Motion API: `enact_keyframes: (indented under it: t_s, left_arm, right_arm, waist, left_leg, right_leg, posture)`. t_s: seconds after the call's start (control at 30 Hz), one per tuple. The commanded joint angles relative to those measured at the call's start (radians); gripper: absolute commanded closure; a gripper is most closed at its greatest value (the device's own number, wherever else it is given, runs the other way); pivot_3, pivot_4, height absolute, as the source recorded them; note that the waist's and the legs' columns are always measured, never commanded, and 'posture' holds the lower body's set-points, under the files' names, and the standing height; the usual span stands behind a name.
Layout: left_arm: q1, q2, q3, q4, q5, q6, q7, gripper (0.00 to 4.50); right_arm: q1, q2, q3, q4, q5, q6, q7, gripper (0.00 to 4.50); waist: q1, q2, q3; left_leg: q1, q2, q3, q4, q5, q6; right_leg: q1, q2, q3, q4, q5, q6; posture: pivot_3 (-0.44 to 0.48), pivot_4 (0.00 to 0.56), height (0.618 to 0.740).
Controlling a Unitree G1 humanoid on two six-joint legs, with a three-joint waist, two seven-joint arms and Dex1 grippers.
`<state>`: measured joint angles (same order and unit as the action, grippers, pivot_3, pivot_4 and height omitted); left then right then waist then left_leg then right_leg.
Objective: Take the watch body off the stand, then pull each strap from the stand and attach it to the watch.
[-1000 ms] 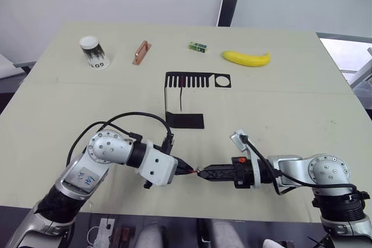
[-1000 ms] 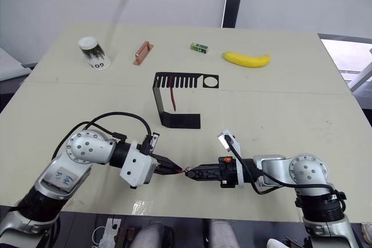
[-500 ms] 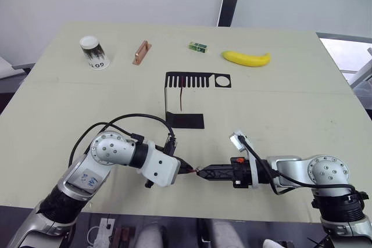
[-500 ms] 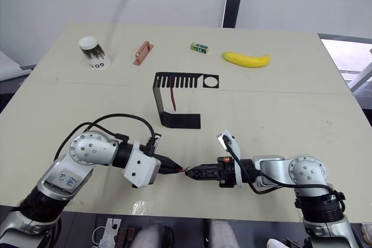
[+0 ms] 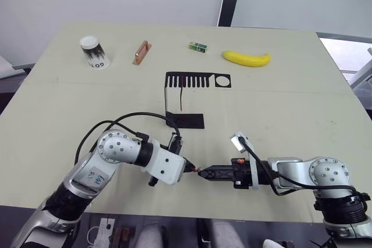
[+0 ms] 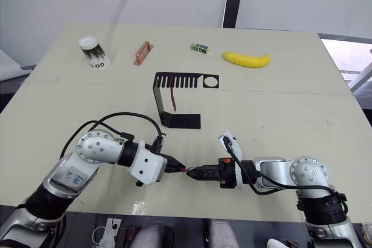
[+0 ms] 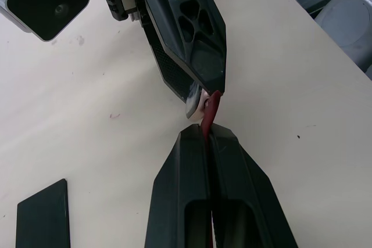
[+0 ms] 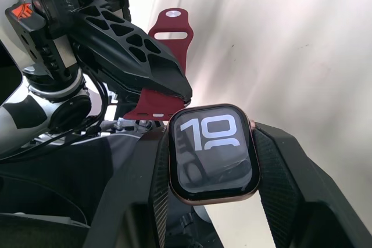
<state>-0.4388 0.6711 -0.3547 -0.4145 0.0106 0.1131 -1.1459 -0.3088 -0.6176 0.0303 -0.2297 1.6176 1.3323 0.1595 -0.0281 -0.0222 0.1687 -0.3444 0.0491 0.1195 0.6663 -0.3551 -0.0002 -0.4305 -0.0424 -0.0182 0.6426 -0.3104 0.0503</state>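
Mating: you have the watch body [image 8: 213,153] clamped edge to edge in the right gripper [image 5: 203,173], screen facing that wrist camera, low over the near part of the bench [image 5: 290,108].
Strap in hand: the left gripper [image 5: 191,170] is pinched shut on one dark red strap [image 7: 210,110], whose free end reaches just past its fingertips and meets the case edge.
Key relation: the strap lies straight ahead of the left gripper and straight ahead of the right one too; the two point tip to tip, so strap and case slot sit on almost one line.
Long axis: the strap runs along the left gripper's fingers, toward the watch; its holed tail trails back beside that gripper in the right wrist view.
Seated or not: you cannot tell from these views whether the strap end is in the slot or just touching it.
Nearer arm: both are at the joint; you will likely need only a short slide along the slot.
Second strap [image 6: 172,98]: hangs from the stand [image 6: 180,121], well beyond both grippers.
Risk: a slight tilt may jam the lug.
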Motion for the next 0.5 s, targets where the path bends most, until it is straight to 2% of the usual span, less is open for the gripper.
enact_keyframes:
  t_s: [0.03, 0.5]
  left_arm:
    - [-0.022, -0.029, -0.018, -0.028, 0.005, 0.013, 0.026, 4.50]
    - [-0.009, -0.020, -0.024, -0.057, 0.014, 0.067, 0.028, 4.50]
  right_arm:
    - [-0.006, 0.013, 0.026, -0.042, 0.082, -0.008, 0.009, 2.92]
    - [-0.005, -0.006, 0.043, -0.042, 0.113, -0.030, -0.005, 2.92]
  waist:
    - [0.000, 0.000, 0.000]
    - [0.000, 0.000, 0.000]
  left_leg:
    - [0.000, 0.000, 0.000, 0.000, 0.000, 0.000]
    - [0.000, 0.000, 0.000, 0.000, 0.000, 0.000]
  right_leg:
    - [0.000, 0.000, 0.000, 0.000, 0.000, 0.000]
    - [0.000, 0.000, 0.000, 0.000, 0.000, 0.000]
  posture:
    - [0.000, 0.150, 0.739]
    - [0.000, 0.150, 0.739]
